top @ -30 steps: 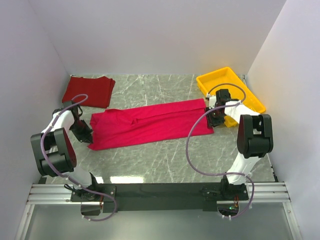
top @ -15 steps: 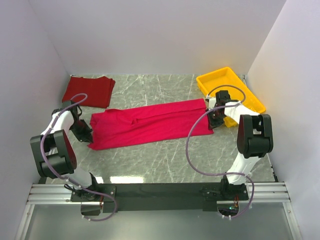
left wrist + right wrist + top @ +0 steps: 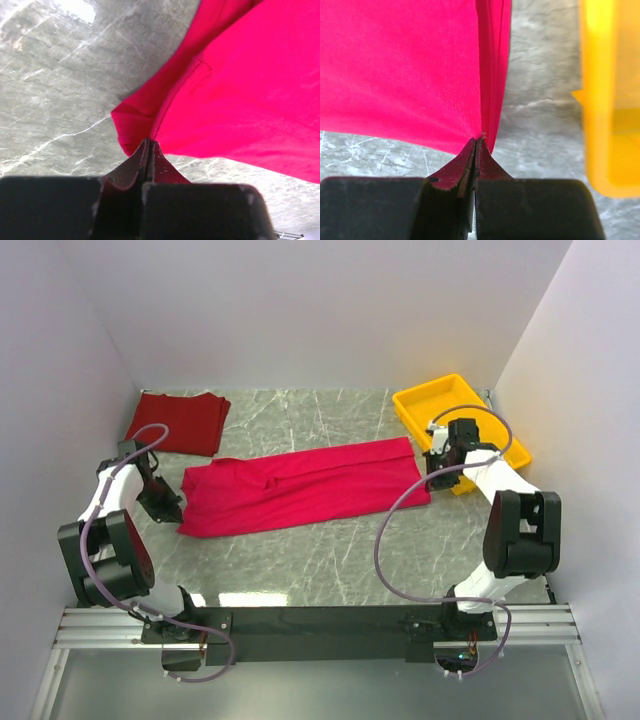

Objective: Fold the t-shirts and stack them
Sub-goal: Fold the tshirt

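Maroon t-shirt (image 3: 178, 422) lies folded at the far left corner of the counter (image 3: 330, 560), beyond the left pincer (image 3: 149, 149) and well apart from it. That pincer is pressed together, its tips clamped on a doubled corner of the crimson t-shirt (image 3: 300, 485), low over the grey marble. From there the crimson t-shirt stretches rightward as a long band, flat on the counter between the two pincers, with creases near its left end. The right pincer (image 3: 476, 146) is likewise closed, pinching the cloth's near right edge where a folded seam runs away from its tips. Just right of this pincer sits a yellow plastic tray (image 3: 460, 425), with bare marble showing between it and the shirt.
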### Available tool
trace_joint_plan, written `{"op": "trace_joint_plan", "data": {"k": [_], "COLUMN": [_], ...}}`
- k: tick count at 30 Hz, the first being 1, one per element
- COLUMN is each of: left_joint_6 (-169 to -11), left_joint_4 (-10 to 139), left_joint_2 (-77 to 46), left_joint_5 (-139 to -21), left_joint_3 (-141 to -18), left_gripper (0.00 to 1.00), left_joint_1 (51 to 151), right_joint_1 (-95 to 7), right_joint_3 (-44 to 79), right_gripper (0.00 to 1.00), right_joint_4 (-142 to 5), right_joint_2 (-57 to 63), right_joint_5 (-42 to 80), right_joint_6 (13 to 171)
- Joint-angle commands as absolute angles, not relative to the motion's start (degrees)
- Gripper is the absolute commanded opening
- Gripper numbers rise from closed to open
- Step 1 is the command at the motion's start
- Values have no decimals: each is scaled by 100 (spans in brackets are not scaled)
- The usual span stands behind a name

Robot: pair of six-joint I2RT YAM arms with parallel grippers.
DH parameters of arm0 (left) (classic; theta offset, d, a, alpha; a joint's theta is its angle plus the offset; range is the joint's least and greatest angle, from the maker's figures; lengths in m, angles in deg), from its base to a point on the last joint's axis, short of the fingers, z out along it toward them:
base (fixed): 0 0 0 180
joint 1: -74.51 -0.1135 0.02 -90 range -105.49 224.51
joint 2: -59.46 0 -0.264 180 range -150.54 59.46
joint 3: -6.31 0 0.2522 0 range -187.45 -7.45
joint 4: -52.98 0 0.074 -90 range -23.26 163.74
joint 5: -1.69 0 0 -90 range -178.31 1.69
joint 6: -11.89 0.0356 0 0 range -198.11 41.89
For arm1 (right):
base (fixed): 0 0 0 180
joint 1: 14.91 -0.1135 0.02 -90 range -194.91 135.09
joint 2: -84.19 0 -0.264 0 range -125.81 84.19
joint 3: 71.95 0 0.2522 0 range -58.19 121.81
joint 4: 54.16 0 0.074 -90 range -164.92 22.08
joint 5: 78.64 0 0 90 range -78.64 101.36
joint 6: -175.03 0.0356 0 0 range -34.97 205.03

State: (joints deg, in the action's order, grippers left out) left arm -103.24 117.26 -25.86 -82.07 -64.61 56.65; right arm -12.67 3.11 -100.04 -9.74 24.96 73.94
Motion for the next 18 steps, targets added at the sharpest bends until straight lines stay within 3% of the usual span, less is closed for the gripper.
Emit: {"op": "trace_joint_plan", "data": {"k": [1, 18], "left_joint_6": [-10299, -10465], "left_joint_4": [11772, 12193], "left_joint_2": [-2281, -1745], "left_joint_5": [-8154, -7926], "left_joint_3": [-6519, -6282], "left_gripper": [1, 1], "left_joint_1": [5571, 5360], "right_joint_1": [-1113, -902], "right_joint_3": [176, -553], "right_gripper": [0, 0], "right_joint_4": [-9798, -9851], "right_joint_2": [-511, 7], "right_joint_5": [2515, 2964], "right_joint_6": [7387, 6613]}}
